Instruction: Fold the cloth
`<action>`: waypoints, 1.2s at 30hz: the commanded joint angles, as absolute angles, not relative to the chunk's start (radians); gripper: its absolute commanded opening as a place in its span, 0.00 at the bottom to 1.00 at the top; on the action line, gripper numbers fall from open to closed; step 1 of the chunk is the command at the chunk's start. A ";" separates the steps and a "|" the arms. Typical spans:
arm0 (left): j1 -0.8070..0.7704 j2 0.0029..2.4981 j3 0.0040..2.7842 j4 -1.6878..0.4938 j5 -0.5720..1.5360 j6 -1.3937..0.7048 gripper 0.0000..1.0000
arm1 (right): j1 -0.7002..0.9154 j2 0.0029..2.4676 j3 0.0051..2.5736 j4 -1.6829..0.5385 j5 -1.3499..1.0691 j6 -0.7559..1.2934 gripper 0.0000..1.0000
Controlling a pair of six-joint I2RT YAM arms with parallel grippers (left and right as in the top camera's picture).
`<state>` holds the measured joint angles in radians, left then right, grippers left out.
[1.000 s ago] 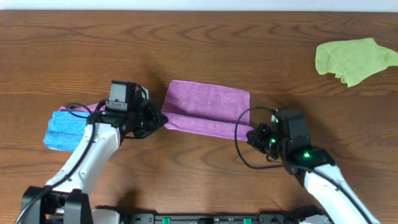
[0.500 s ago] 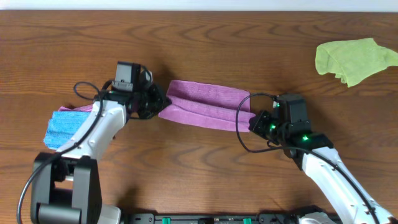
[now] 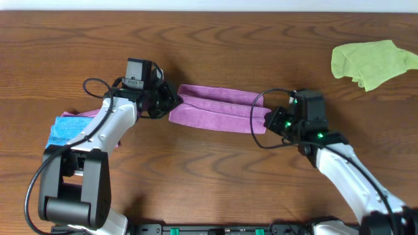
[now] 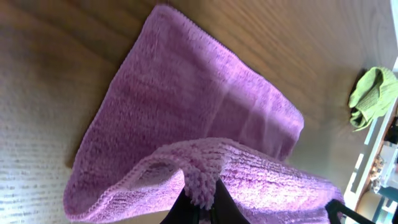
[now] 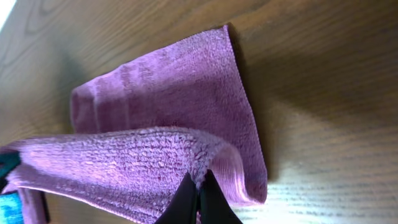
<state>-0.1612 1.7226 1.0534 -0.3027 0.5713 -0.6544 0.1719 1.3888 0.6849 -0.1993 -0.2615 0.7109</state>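
Two corners, two pinches: the left gripper (image 3: pixel 170 104) is clamped shut on the near left corner of the cloth (image 3: pixel 215 108), and the right gripper (image 3: pixel 266 121) is clamped on the near right corner. Each wrist view shows dark fingertips closed together on a tuft of purple pile. The gripped edge is raised off the surface (image 3: pixel 209 39) and curls over the layer lying beneath it.

Holding both corners of one edge appears to be what keeps that edge taut and level between the arms. That way it can travel as a straight line across the rest of the fabric rather than sag in the middle.

Seen from overhead, the cloth is a narrow purple band stretched between the two grippers near the middle of the surface. Its far edge lies flat on the wood and the lifted part overlaps it. The fold looks partway over and not yet laid down.

Away from the work, a blue cloth (image 3: pixel 65 134) lies beside the left arm and partly under it. A crumpled lime-green cloth (image 3: pixel 372 62) sits well apart at the far right. Neither touches the purple one.
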 commanded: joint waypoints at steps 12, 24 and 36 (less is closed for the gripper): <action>-0.163 1.730 1.078 -0.219 0.347 -0.647 0.06 | 0.147 1.579 0.872 -0.190 -0.183 0.623 0.01; -0.170 1.820 1.081 -0.173 0.348 -0.655 0.06 | 0.147 1.608 0.876 -0.183 -0.159 0.607 0.01; -0.191 1.843 1.083 -0.129 0.321 -0.655 0.06 | 0.147 1.617 0.876 -0.184 -0.110 0.586 0.01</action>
<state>-0.2043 1.8404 1.0557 -0.1280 0.4110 -0.6548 0.1711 1.6047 0.8600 -0.1818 -0.2150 0.6117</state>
